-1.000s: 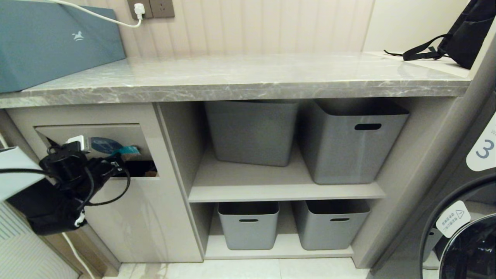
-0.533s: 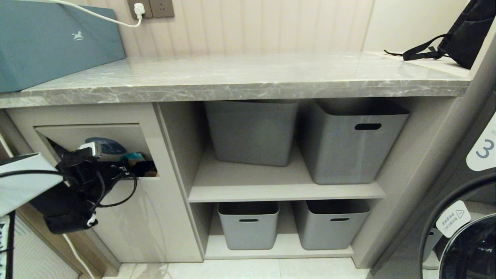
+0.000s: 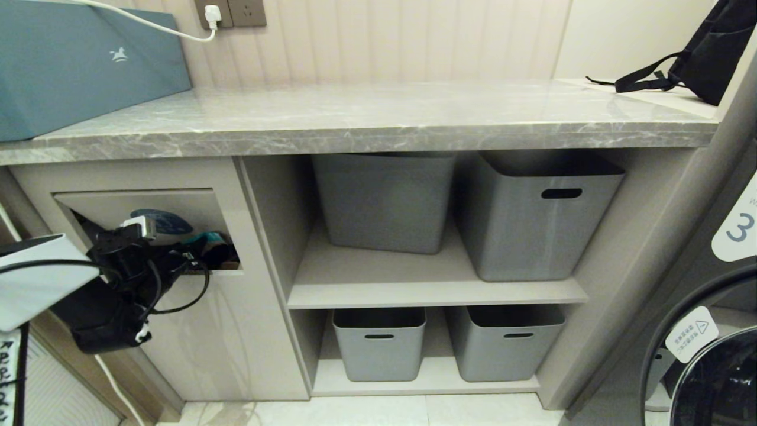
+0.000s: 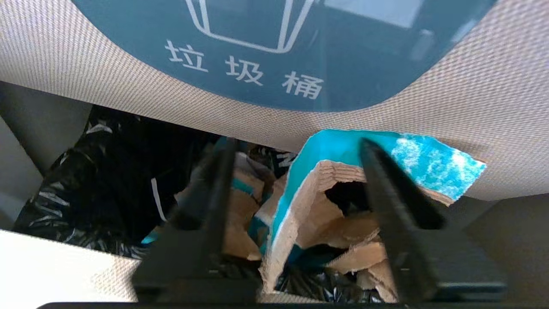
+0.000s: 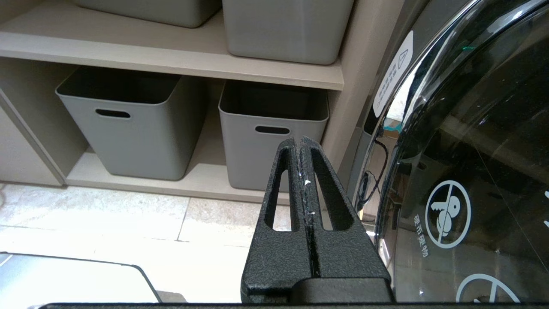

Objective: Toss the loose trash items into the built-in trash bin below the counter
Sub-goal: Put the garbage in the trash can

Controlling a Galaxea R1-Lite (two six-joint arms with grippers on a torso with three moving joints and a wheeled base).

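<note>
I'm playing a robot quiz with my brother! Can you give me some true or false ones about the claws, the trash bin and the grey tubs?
1. The left claw is open at the trash bin's pushed-in flap. True.
2. A cardboard scrap, brown and bright blue, sits between the left claw's fingers. True.
3. The right claw is holding a scrap. False: it is shut on nothing, out in front of the lower grey tubs.
4. Six grey tubs stand on the shelves. False: there are four, two above and two below.
5. A black backpack lies on the counter's right end. True.
</note>
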